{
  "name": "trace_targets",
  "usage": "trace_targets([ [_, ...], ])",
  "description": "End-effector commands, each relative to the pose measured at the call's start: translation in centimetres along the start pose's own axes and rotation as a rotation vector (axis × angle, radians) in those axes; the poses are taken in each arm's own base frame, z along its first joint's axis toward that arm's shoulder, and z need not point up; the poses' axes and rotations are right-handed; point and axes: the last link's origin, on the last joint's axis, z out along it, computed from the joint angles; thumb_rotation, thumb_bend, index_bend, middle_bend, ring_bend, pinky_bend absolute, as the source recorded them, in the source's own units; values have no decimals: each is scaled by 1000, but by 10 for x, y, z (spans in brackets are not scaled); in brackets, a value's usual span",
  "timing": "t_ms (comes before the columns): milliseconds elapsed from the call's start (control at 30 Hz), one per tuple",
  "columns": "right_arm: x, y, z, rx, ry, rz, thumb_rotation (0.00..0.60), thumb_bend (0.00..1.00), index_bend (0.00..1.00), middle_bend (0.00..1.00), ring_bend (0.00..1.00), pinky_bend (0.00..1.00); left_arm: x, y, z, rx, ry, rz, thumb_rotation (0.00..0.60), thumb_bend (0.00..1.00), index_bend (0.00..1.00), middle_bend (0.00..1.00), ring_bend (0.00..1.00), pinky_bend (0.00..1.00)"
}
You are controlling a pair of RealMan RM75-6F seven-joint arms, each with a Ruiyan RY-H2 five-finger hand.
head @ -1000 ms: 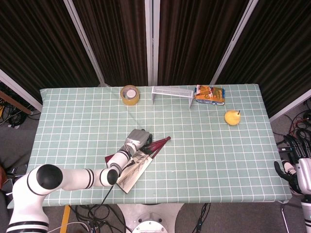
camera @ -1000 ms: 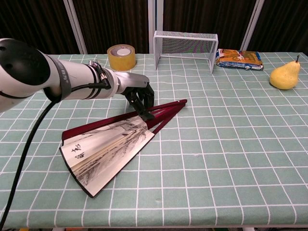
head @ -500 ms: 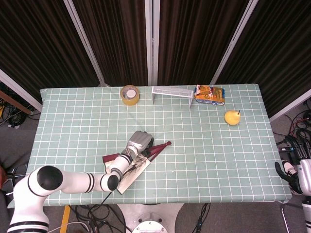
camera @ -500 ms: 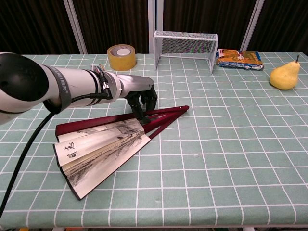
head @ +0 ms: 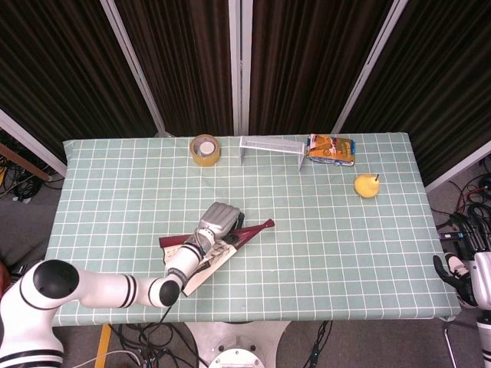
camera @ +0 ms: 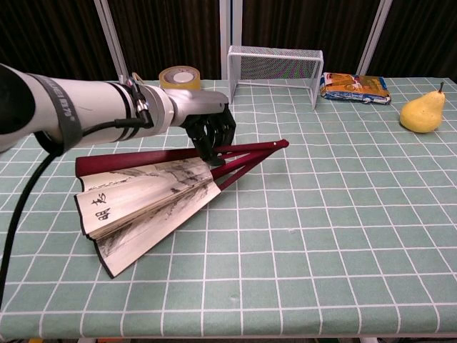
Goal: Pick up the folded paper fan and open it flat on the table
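Observation:
The paper fan [camera: 146,204] is held partly spread just above the green checked table, dark red ribs meeting at the right and a cream leaf with ink painting fanned out to the left; in the head view the fan [head: 230,239] shows mostly under my arm. My left hand [camera: 203,123] is curled over the fan's ribs near the pivot, fingers gripping the upper ribs [camera: 214,158]; the left hand [head: 219,220] sits mid-table. My right hand [head: 459,274] hangs off the table's right edge, holding nothing, its fingers apart.
Along the back edge stand a roll of yellow tape [camera: 178,84], a white wire rack [camera: 275,64] and a snack packet [camera: 355,87]. A yellow pear [camera: 423,111] lies at the far right.
My left hand has risen, lifting the fan off the table. The leaf is spread about as wide as before and has moved toward the left.

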Motion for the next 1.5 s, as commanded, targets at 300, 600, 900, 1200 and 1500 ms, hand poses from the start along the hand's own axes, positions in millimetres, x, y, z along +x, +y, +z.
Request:
trace_targets([
  [300, -5, -14, 13, 87, -62, 20, 600, 272, 113, 108, 0, 0, 65, -16, -53, -56, 231, -201, 600, 336, 687, 658, 526, 499],
  [600, -18, -47, 43, 185, -248, 115, 600, 272, 112, 109, 0, 0, 97, -41, -92, -116, 412, -448, 600, 339, 686, 660, 528, 554],
  [900, -37, -110, 105, 299, -466, 305, 600, 284, 113, 114, 0, 0, 96, -41, -109, -245, 490, -508, 600, 350, 686, 661, 528, 554],
  [1200, -66, -179, 154, 352, -606, 379, 600, 327, 113, 121, 0, 0, 91, -36, -115, -310, 509, -508, 600, 349, 683, 662, 528, 553],
  [1500, -94, -224, 167, 360, -706, 445, 600, 327, 117, 140, 0, 0, 93, -25, -126, -365, 541, -519, 600, 349, 682, 660, 529, 553],
])
